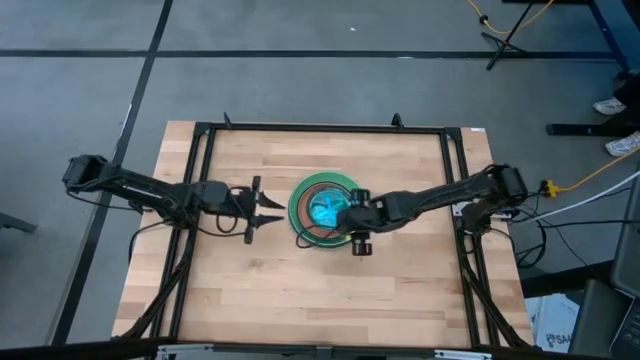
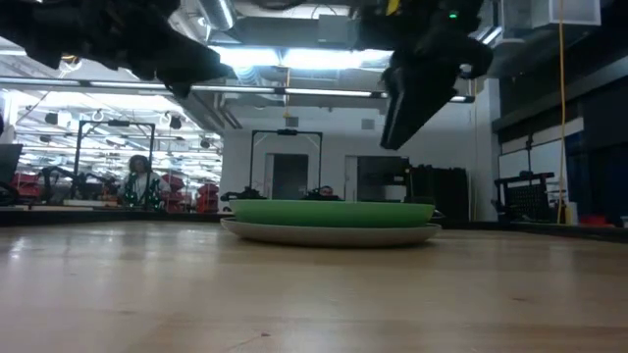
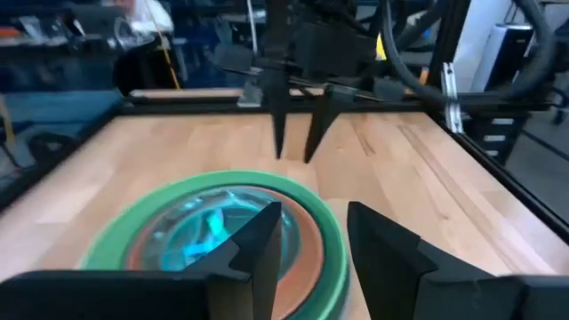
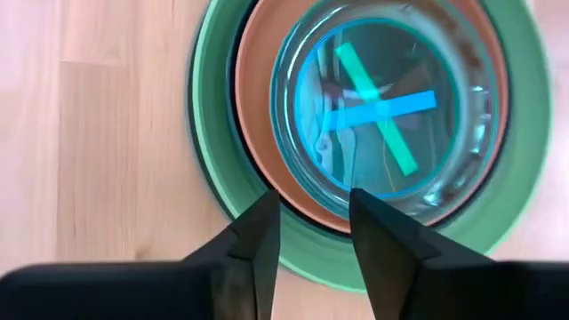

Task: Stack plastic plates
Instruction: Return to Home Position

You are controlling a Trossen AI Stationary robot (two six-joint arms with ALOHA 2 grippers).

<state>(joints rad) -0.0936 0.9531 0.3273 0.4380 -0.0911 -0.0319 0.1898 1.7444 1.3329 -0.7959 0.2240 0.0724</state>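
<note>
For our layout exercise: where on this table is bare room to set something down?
Free: in the high view, the wide strip of wooden table below the stack of round plastic plates, and the narrower one above it, by the black frame rail. Crowded: centre, left gripper beside the stack, right gripper over it.

Ceiling lights (image 2: 294, 57) glare in the low view, silhouetting the arms (image 2: 422, 78); table (image 1: 300, 290) evenly lit.

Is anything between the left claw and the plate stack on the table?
No. In the high view only a narrow strip of bare table separates the left claw from the plate stack; the right claw hangs over the stack.
</note>
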